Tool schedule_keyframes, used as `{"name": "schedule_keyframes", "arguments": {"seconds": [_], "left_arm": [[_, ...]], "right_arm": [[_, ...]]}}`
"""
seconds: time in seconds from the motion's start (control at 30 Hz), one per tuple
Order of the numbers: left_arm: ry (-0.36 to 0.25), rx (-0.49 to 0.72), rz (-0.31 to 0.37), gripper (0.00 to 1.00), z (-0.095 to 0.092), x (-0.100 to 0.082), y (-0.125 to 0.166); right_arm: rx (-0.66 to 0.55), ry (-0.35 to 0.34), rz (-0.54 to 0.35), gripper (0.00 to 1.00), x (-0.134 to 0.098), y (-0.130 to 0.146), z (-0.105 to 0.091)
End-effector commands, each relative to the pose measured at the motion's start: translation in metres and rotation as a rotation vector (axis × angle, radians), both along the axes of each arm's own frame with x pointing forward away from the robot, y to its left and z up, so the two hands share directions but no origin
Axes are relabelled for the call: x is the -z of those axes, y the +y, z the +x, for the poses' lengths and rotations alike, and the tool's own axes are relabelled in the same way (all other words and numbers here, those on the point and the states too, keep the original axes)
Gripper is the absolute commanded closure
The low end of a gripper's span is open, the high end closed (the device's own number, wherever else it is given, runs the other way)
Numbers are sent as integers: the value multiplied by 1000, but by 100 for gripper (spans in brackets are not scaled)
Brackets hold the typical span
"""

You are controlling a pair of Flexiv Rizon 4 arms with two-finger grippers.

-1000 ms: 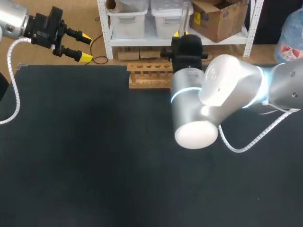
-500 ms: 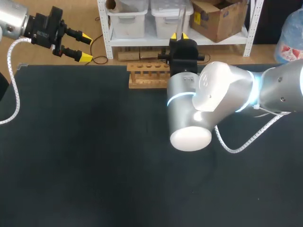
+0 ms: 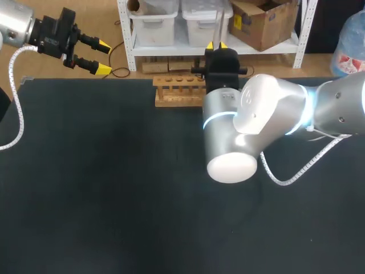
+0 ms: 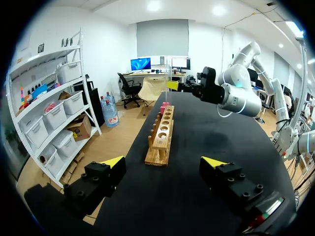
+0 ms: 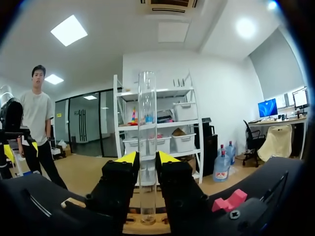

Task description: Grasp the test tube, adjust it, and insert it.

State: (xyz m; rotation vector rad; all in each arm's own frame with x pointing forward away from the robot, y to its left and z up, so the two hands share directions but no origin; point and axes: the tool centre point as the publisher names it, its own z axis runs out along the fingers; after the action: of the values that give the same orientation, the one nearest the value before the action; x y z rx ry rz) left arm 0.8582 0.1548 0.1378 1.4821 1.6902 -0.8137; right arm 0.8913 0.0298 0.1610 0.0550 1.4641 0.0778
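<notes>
Head camera fixed high behind, facing down on the table [image 3: 114,182], left wrist camera at table corner, looking along it, right wrist camera level, close over the wooden rack [image 3: 179,91], rack in all 3 views.

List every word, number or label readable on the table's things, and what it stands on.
None can be read.
test tube: clear, no marks seen.
wooden rack: no print seen.
left gripper: small coloured patch on its body, too blurred to read.
</notes>
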Motion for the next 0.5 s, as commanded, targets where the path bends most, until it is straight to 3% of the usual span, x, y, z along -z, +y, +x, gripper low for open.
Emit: {"name": "schedule_keyframes", "arguments": {"seconds": [0.03, 0.5], "left_arm": [[-6, -5, 0, 0, -3, 1, 0], [-6, -5, 0, 0, -3, 1, 0]], "right_arm": [[-257, -22, -24, 100, 1, -3, 0], [-267, 0, -18, 100, 11, 1, 2]]}}
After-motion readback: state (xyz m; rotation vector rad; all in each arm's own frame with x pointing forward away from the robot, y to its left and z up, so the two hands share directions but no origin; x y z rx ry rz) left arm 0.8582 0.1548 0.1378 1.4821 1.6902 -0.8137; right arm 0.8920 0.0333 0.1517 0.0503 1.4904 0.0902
